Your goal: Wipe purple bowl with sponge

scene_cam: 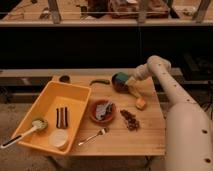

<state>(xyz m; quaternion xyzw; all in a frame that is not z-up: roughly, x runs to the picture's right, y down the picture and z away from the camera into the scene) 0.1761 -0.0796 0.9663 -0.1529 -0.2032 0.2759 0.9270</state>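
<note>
The end effector (126, 80) pinches the sponge (121, 77) and holds it on the purple bowl (119, 84) at the table's (150, 135) far edge, placing it for wiping.

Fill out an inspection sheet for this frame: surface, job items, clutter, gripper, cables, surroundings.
Surface: light wooden table.
Job's things: small dark purple bowl at the far edge; teal-green sponge block over it.
Clutter: yellow plastic bin holding a brush, dark bars and a white disc; reddish-brown bowl with bluish-grey contents; metal fork; orange-yellow chunk; brown crumb pile; dark green long item.
Gripper: gripper at the sponge above the purple bowl.
Cables: dark cables at the right edge, behind the arm.
Surroundings: dark shelving behind, grey floor left.
</note>
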